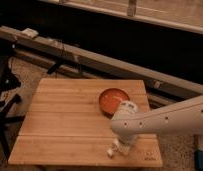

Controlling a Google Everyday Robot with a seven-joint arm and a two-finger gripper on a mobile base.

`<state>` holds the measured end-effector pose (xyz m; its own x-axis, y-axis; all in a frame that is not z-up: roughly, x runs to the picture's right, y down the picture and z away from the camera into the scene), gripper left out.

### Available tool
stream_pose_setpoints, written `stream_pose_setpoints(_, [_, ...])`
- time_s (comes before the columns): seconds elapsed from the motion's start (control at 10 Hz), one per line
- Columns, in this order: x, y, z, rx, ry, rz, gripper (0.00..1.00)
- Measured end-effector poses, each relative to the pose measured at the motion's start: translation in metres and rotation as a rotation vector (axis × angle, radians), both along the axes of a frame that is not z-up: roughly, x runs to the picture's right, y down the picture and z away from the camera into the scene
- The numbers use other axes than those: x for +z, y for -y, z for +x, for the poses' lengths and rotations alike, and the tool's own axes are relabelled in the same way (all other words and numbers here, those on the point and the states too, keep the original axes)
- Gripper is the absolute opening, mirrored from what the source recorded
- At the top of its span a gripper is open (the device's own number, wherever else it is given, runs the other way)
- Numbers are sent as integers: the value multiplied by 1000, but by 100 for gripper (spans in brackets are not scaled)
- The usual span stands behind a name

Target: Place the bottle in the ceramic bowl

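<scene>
White and slim, the bottle [111, 151] lies low on the wooden table [65, 117], close to the front edge and toward the front right corner. Its label and cap are too blurred to make out. The ceramic bowl [113, 100], glossy orange-red inside with a darker rim, sits on the right half of the table, nearer the rear edge than the front and well apart from the bottle.

The robot's gripper [120, 146] hangs straight down over the front right part of the table, its tip just beside the bottle on the bottle's right. Its jaws stand wide apart and grip nothing; whether they touch the bottle cannot be told. The white arm [165, 120] reaches in from the right, and its rounded joint covers the table between bowl and bottle and overlaps the bowl's right rim.

The table top is made of pale wooden planks. Behind it a long metal rail [95, 61] runs slantwise in front of a dark wall, with cables [59, 50] hanging from it and a small white object [30, 33] at its left end. A black stand [6, 100] is to the left of the table, on a speckled floor [37, 70].
</scene>
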<state>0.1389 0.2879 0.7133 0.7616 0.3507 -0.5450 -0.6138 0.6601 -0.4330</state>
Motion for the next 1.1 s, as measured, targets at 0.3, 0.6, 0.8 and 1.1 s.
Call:
stream_pose_setpoints(0.3, [10,-4,-2,-36,-31,-5,65])
stream_pose_setpoints(0.6, [16,-2,-4,-66,-61,15,65])
stream_pose_setpoints(0.8, [16,4,-4,-65,-79,41,65])
stream_pose_setpoints(1.1, [13,14,-7,-59,-90,78,65])
